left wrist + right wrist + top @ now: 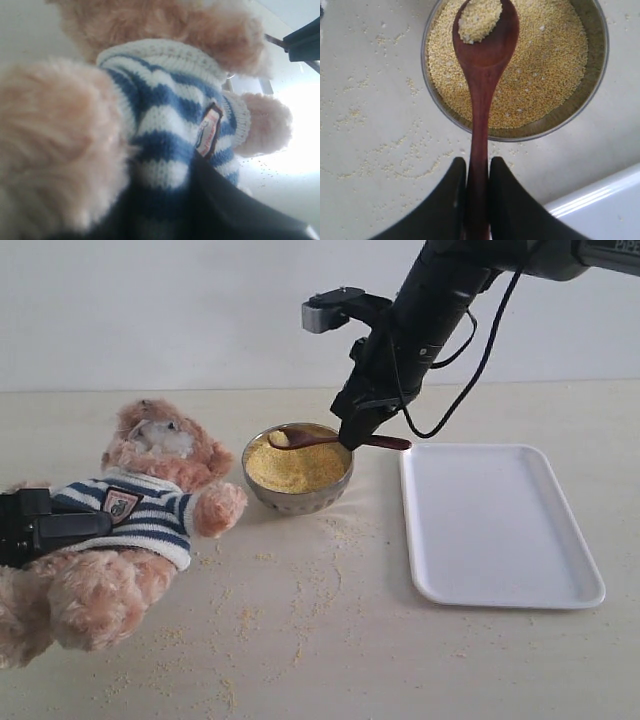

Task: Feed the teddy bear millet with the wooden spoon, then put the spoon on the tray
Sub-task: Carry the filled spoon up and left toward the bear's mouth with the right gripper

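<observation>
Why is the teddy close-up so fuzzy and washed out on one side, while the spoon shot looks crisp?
Left wrist view: the teddy bear sits too near the lens, so its fur blurs, and glare whitens the table. Right wrist view: wooden spoon and millet sharp under even light.

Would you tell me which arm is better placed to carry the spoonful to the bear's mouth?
Right. The right gripper clamps the wooden spoon, loaded with millet above the bowl; the left gripper is occupied holding the teddy bear.
</observation>
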Robot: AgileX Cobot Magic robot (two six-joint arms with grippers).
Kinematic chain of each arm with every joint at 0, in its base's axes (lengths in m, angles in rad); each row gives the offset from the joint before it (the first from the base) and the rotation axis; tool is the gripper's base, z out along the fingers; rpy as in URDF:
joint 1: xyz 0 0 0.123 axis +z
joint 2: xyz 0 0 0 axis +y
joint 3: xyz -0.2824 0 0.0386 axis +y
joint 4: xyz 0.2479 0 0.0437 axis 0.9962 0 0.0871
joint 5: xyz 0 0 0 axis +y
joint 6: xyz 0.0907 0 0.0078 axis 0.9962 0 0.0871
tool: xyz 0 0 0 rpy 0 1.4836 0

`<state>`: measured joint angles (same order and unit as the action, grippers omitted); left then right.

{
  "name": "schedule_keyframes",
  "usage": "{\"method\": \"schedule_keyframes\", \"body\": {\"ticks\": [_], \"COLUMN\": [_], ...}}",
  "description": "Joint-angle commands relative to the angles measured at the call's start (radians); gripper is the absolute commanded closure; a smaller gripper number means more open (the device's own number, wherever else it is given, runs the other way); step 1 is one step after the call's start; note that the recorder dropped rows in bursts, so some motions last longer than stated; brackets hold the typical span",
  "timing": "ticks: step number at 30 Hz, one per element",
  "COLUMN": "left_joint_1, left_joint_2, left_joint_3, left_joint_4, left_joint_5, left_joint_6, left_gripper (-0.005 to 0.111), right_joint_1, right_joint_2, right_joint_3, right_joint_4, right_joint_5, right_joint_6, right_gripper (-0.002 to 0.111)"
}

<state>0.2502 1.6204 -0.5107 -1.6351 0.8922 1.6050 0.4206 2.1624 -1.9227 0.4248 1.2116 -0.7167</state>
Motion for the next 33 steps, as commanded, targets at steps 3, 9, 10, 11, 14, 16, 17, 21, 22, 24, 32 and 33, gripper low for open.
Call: {"method": "schedule_keyframes", "body": {"ticks": [3, 9, 10, 11, 14, 16, 17, 21, 22, 24, 32, 33], "left_joint_1": [-0.004, -0.004, -0.004, -0.004, -0.004, -0.004, -0.004, -0.004, -0.004, -0.004, -0.004, -0.004], "left_joint_2": [-0.009, -0.009, -0.009, -0.009, -0.009, -0.009, -0.009, -0.009, -0.009, -0.009, -0.009, -0.009], "left_joint_3": [0.0, 0.0, 0.0, 0.0, 0.0, 0.0, 0.0, 0.0, 0.0, 0.0, 0.0, 0.0], "left_joint_4": [0.018, 0.033, 0.033, 0.033, 0.039, 0.041, 0.046, 0.062, 0.062, 0.062, 0.062, 0.062], "left_joint_5": [0.025, 0.048, 0.049, 0.049, 0.049, 0.049, 0.052, 0.096, 0.115, 0.144, 0.159, 0.159], "left_joint_6": [-0.043, -0.055, -0.067, -0.077, -0.087, -0.087, -0.087, -0.114, -0.119, -0.125, -0.143, -0.15], "left_gripper": [0.102, 0.102, 0.102, 0.102, 0.102, 0.102, 0.102, 0.102, 0.102, 0.102, 0.102, 0.102], "right_joint_1": [-0.004, -0.004, -0.004, -0.004, -0.004, -0.004, -0.004, -0.004, -0.003, -0.003, 0.04, 0.055], "right_joint_2": [-0.024, -0.032, -0.035, -0.037, -0.061, -0.081, -0.092, -0.13, -0.14, -0.155, -0.186, -0.186], "right_joint_3": [-0.007, -0.007, -0.007, -0.007, -0.007, -0.007, -0.007, -0.007, -0.007, -0.007, -0.007, -0.007], "right_joint_4": [0.04, 0.052, 0.052, 0.052, 0.056, 0.073, 0.073, 0.084, 0.086, 0.101, 0.142, 0.142], "right_joint_5": [0.009, 0.009, 0.009, 0.009, 0.009, 0.009, 0.009, 0.009, 0.009, 0.009, 0.009, 0.009], "right_joint_6": [-0.025, -0.05, -0.052, -0.052, -0.052, -0.052, -0.043, -0.041, -0.041, -0.041, -0.041, -0.041], "right_gripper": [0.109, 0.109, 0.109, 0.109, 0.109, 0.109, 0.109, 0.109, 0.109, 0.109, 0.109, 0.109]}}
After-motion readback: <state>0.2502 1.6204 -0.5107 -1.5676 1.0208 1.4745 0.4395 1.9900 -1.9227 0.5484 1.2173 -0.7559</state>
